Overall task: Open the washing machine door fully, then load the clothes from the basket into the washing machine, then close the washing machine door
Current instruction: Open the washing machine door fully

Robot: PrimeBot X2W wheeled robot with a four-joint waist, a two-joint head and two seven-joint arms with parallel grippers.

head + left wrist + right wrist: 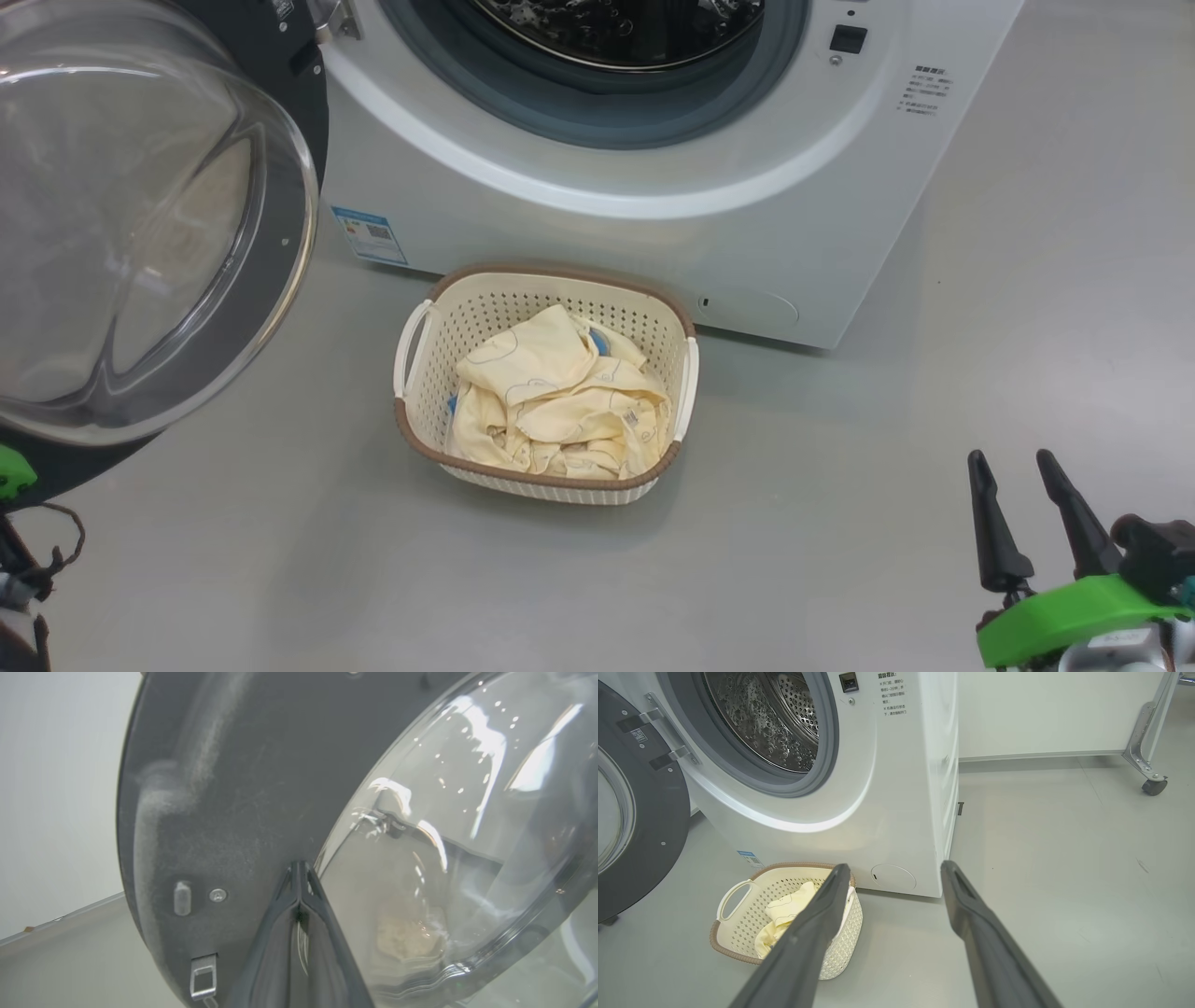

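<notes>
The washing machine door stands swung open at the left, its glass porthole bulging toward me. My left gripper is shut with nothing in it, its tips against the door's inner face where the dark ring meets the glass. The washing machine shows its steel drum. In front of it on the floor stands the basket, holding the pale yellow clothes. At the lower right my right gripper is open and empty, well right of the basket, clothes and door.
A blue label sticker marks the washer's lower left front. A metal frame leg on a caster stands far right by the white wall. Grey floor spreads around the basket and to the washer's right.
</notes>
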